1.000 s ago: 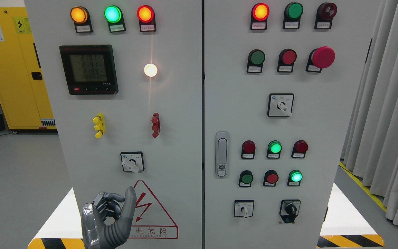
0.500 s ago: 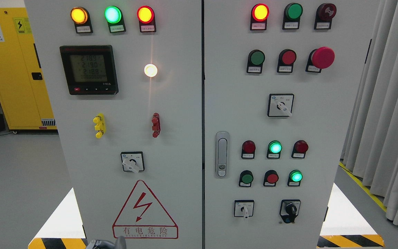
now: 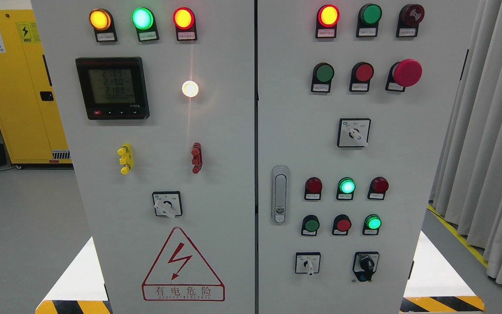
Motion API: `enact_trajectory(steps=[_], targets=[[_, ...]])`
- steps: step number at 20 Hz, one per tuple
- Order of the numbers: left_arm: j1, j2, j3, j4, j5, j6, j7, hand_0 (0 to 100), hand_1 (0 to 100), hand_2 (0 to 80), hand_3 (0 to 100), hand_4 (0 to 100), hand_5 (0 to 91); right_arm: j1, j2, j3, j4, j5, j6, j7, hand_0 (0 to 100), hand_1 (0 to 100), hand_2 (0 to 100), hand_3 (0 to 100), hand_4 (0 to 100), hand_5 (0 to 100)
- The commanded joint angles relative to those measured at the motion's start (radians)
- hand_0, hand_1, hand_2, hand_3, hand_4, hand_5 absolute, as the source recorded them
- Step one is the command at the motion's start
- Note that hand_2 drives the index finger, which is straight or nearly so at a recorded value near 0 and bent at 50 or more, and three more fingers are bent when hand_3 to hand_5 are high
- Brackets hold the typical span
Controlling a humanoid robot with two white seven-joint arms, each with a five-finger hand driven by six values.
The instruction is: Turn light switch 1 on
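A grey electrical cabinet (image 3: 225,131) with two doors fills the head view. On the left door a white rotary selector switch (image 3: 167,204) sits above a red warning triangle (image 3: 183,266); its knob points down and to the right. A round white lamp (image 3: 190,88) above it is lit. Neither of my hands is in view.
The left door has a digital meter (image 3: 112,87) and three lit lamps on top. The right door has a door handle (image 3: 280,194), push buttons, a red mushroom button (image 3: 406,72) and further selector switches (image 3: 354,132) (image 3: 307,263) (image 3: 366,264). A yellow cabinet (image 3: 15,87) stands left, grey curtains (image 3: 486,131) right.
My left hand, which was raised below the rotary switch by the warning triangle, has dropped down out of the bottom edge of the picture. The panel lamps and switches look unchanged.
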Motion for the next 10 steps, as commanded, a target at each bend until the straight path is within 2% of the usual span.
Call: enact_trajectory(steps=[1, 3, 4, 6, 8, 10], targets=[[0.035, 0.051, 0.055, 0.749, 0.044, -0.192, -0.082, 8, 34, 62.3, 100, 96, 78.6, 0.000, 0.000, 0.000, 0.000, -0.029, 0.000, -0.001, 0, 50, 4, 0, 0, 0], [0.032, 0.043, 0.052, 0.965, 0.049, -0.276, -0.142, 6, 34, 54.8, 93, 88, 66.3, 0.000, 0.000, 0.000, 0.000, -0.029, 0.000, -0.001, 0, 50, 4, 0, 0, 0], [0.029, 0.041, 0.052, 1.068, 0.050, -0.303, -0.169, 6, 33, 54.2, 92, 87, 65.3, 0.001, 0.000, 0.000, 0.000, -0.029, 0.000, -0.001, 0, 50, 4, 0, 0, 0], [0.028, 0.041, 0.052, 1.173, 0.051, -0.315, -0.226, 3, 30, 42.1, 73, 74, 48.5, 0.000, 0.000, 0.000, 0.000, -0.029, 0.000, -0.001, 0, 50, 4, 0, 0, 0], [0.028, 0.041, 0.052, 1.251, 0.049, -0.315, -0.264, 3, 29, 36.8, 69, 69, 42.0, 0.000, 0.000, 0.000, 0.000, -0.029, 0.000, -0.001, 0, 50, 4, 0, 0, 0], [0.028, 0.041, 0.052, 1.313, 0.049, -0.315, -0.277, 2, 28, 30.0, 62, 64, 35.1, 0.000, 0.000, 0.000, 0.000, -0.029, 0.000, -0.001, 0, 50, 4, 0, 0, 0]])
